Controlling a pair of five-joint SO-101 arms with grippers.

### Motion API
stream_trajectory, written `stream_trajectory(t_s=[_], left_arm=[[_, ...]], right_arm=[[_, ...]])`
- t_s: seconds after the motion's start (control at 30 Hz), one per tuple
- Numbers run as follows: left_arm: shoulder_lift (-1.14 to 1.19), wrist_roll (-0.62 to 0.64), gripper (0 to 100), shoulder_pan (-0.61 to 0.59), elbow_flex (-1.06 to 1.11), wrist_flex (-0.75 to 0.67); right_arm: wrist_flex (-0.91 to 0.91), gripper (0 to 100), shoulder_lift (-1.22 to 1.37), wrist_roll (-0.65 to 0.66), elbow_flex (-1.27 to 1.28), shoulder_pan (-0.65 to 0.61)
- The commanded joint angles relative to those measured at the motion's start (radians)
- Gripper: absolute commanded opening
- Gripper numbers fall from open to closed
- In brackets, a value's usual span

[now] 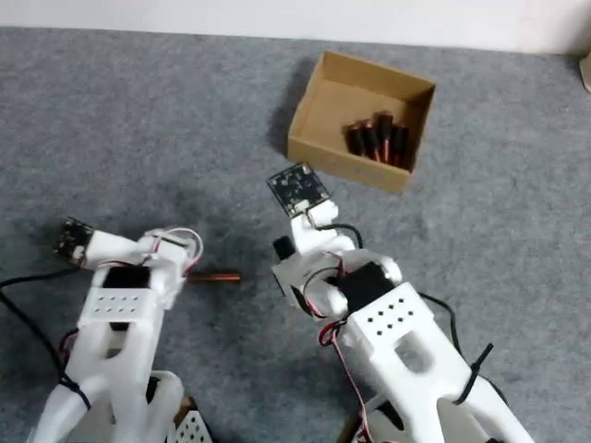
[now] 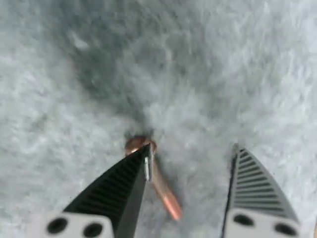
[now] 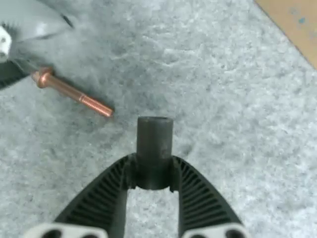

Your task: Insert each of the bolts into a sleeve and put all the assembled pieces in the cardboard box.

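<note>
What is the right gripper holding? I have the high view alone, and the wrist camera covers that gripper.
Observer: A black sleeve. The right gripper is shut on its lower part, and its open end points up in the wrist camera's view.
Operator: Has the left gripper got the bolt?
Observer: No. The left gripper is open, and the bolt lies on the carpet between its fingers, close beside one of them.
Operator: Which end of the bolt is the head?
Observer: The head sits at the left fingertip. The threaded end is the one nearer the sleeve and does not touch it.
</note>
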Motion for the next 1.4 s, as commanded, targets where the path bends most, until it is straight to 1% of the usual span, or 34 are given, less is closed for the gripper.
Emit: stream_trajectory(t_s=[0.0, 0.07, 0.13, 0.17, 0.3, 0.37, 0.47, 0.6, 0.73, 0.9, 1.27, 1.3, 1.37], left_arm=[[-0.013, 0.008, 25, 0.125, 0.001, -0.018], [-0.013, 0.006, 25, 0.183, 0.012, -0.025], [-0.013, 0.006, 25, 0.239, 0.045, -0.071], [-0.013, 0.006, 25, 0.248, 0.067, -0.109], [-0.013, 0.006, 25, 0.243, 0.179, -0.299], [-0.013, 0.006, 25, 0.222, 0.209, -0.344], [-0.015, 0.003, 25, 0.168, 0.209, -0.331], [-0.016, -0.044, 25, 0.122, 0.209, -0.249], [-0.022, -0.066, 25, 0.119, 0.211, -0.164], [-0.018, -0.069, 25, 0.120, 0.186, -0.095], [-0.016, -0.069, 25, 0.114, 0.183, -0.089], [-0.016, -0.071, 24, 0.114, 0.183, -0.089], [-0.016, -0.069, 20, 0.114, 0.183, -0.091]], right_arm=[[0.004, 0.5, -0.033, 0.015, -0.002, 0.021], [0.004, 0.5, -0.033, 0.015, 0.002, 0.021], [0.002, 0.5, -0.033, 0.015, 0.024, 0.022], [0.001, 0.5, -0.033, 0.015, 0.033, 0.022], [-0.047, 0.5, -0.035, 0.015, 0.079, 0.022], [-0.059, 0.5, -0.035, 0.015, 0.090, 0.022], [-0.059, 0.5, -0.035, 0.015, 0.093, 0.022], [-0.059, 0.5, -0.035, 0.015, 0.096, 0.022], [-0.059, 0.5, -0.035, 0.015, 0.096, 0.022], [-0.059, 0.5, -0.035, 0.015, 0.096, 0.022], [-0.059, 0.5, -0.039, 0.014, 0.097, 0.022], [-0.059, 0.5, -0.039, 0.014, 0.097, 0.022], [-0.059, 0.5, -0.039, 0.014, 0.097, 0.022]])
